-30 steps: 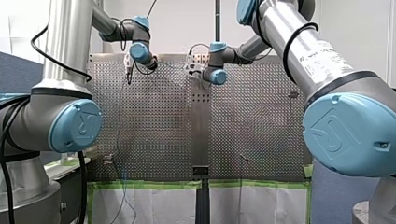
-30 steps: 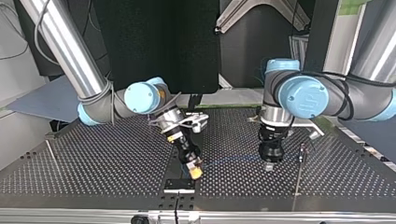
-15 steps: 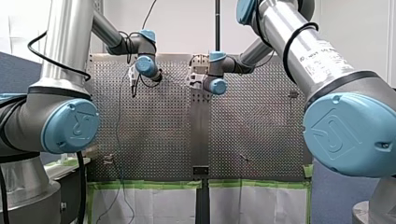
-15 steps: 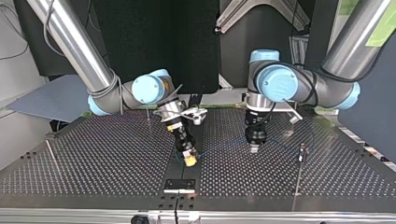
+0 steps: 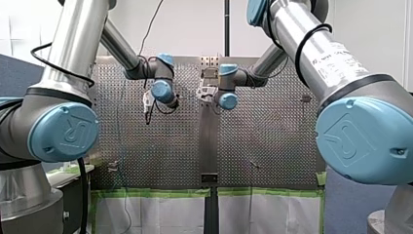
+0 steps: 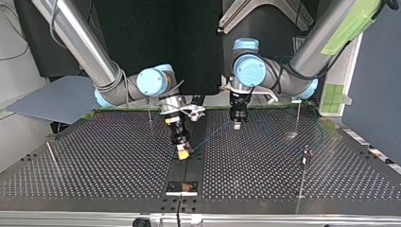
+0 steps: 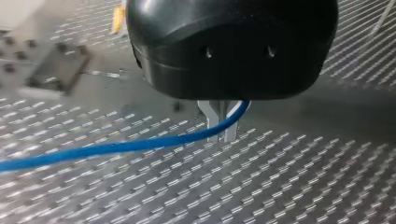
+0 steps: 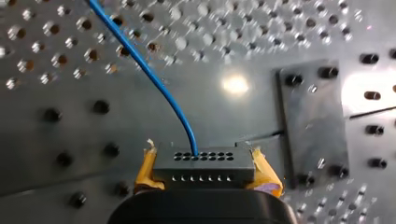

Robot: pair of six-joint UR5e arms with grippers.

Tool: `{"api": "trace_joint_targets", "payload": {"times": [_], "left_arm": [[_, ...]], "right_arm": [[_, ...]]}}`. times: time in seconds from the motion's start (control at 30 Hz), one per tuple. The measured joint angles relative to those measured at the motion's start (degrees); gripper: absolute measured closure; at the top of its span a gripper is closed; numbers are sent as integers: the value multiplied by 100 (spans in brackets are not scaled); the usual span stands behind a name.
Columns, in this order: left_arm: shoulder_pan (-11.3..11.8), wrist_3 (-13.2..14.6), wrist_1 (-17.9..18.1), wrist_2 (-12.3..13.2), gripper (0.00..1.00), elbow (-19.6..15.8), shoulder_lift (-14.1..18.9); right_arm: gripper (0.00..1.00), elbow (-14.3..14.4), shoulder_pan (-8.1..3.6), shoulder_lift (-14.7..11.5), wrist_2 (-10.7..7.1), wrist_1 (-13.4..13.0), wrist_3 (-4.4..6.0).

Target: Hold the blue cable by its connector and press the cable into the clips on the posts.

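At the near edge of the perforated table [image 6: 94, 161], top view: black plate [image 6: 182, 187]. Just beyond it, the right gripper [image 6: 183, 152], yellow pads [image 8: 145, 170] clamped on the black connector [image 8: 203, 161]. Blue cable [image 7: 116, 148] runs from the connector over the table to the left gripper [image 6: 237, 125], metal fingers [image 7: 212, 119] closed around it.
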Motion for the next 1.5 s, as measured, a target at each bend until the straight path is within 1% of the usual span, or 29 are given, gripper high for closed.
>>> {"api": "trace_joint_targets", "payload": {"times": [0.2,0.4,0.53,0.7,0.83,0.93,1.03,1.3,1.4,1.5], "left_arm": [[-189,-1,258,-173,100,-233,-268],[-341,-13,566,-428,100,-291,-566],[-424,-26,780,-495,100,-364,-687],[-450,-31,1008,-514,100,-459,-716],[-454,-31,1231,-517,100,-481,-724],[-502,18,1383,-513,100,-488,-788],[-564,58,1549,-511,100,-487,-925],[-713,124,1963,-585,100,-489,-1328],[-761,194,2114,-617,100,-489,-1480],[-797,230,2261,-676,100,-490,-1629]], "right_arm": [[100,261,-19,3,272,-268,62],[100,570,-8,75,572,-571,98],[100,792,25,254,795,-794,135],[100,1034,67,487,1037,-1035,166],[100,1278,101,731,1245,-1279,239],[100,1434,111,886,1306,-1434,303],[100,1565,113,1019,1329,-1566,342],[100,1968,122,1421,1353,-1969,363],[100,2119,117,1572,1374,-2119,351],[100,2258,90,1711,1399,-2259,318]]}}
